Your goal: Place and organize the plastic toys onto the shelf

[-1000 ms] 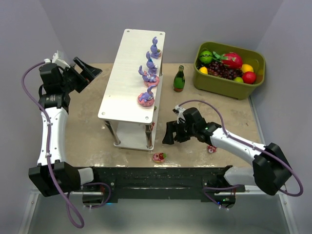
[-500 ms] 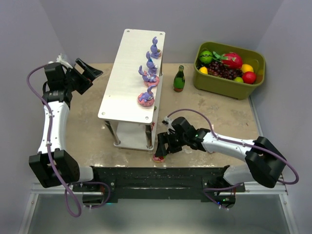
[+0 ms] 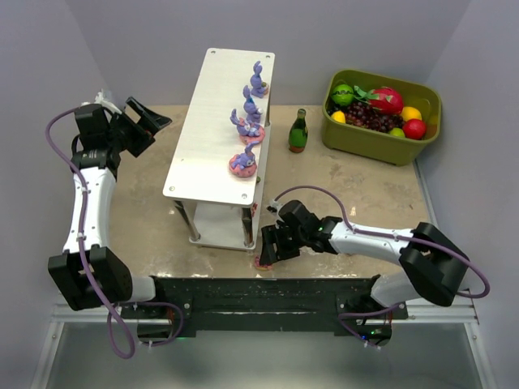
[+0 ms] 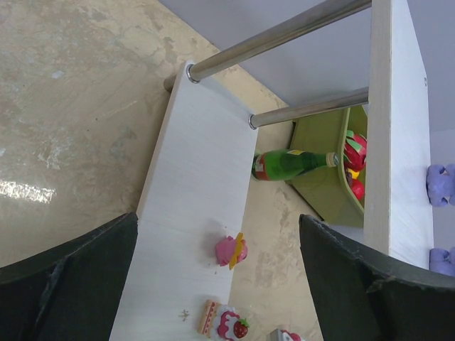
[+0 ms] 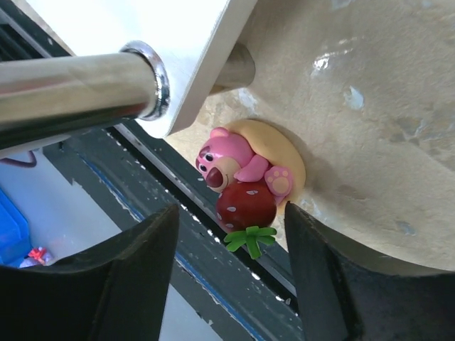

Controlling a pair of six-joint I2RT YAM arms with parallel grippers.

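Bunnies (image 3: 251, 104) on the shelf (image 3: 209, 121) top number four, all purple.

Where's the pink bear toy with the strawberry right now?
The bear toy lies on the table, straddled by the right gripper, beside the shelf leg, in the right wrist view.

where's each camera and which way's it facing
Top: above and behind, looking down on table, shelf and both arms.
Left wrist: beside the shelf, looking between its boards toward the bottle; left gripper at bottom.
Right wrist: low by a shelf leg, facing the bear toy, right gripper either side.
Shared: top and left wrist show the bottle.
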